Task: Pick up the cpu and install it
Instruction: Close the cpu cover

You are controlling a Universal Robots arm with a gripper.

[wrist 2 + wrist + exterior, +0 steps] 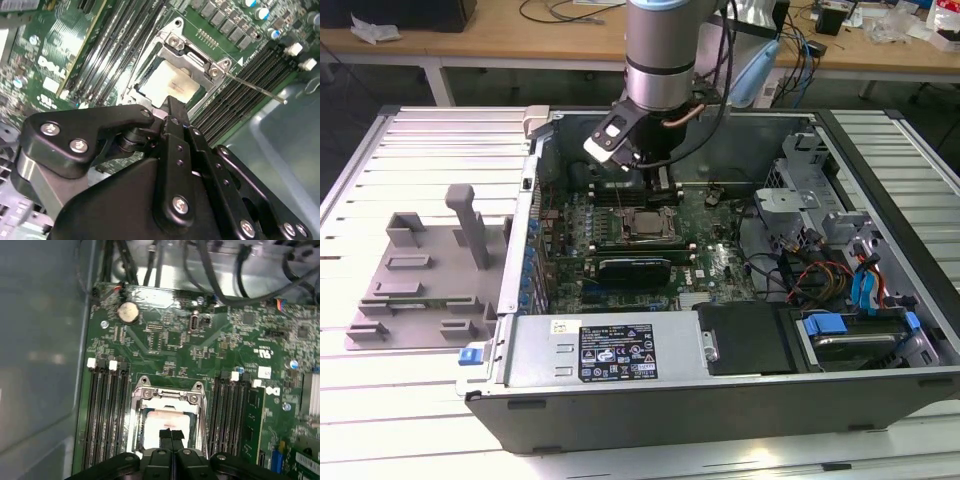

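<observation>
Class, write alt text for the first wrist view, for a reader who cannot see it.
The shut gripper hangs above the cpu, which lies in its metal socket frame on a green motherboard. Rows of memory slots flank the frame on both sides.

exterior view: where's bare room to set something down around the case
Free: slatted table around the grey fixture, and its strip past the case on the exterior view's right. Crowded: inside the case, arm over the motherboard, cables.

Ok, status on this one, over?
Gripper shut, nothing held, over the cpu. Cpu lies in motherboard socket. Nothing between them.
</observation>
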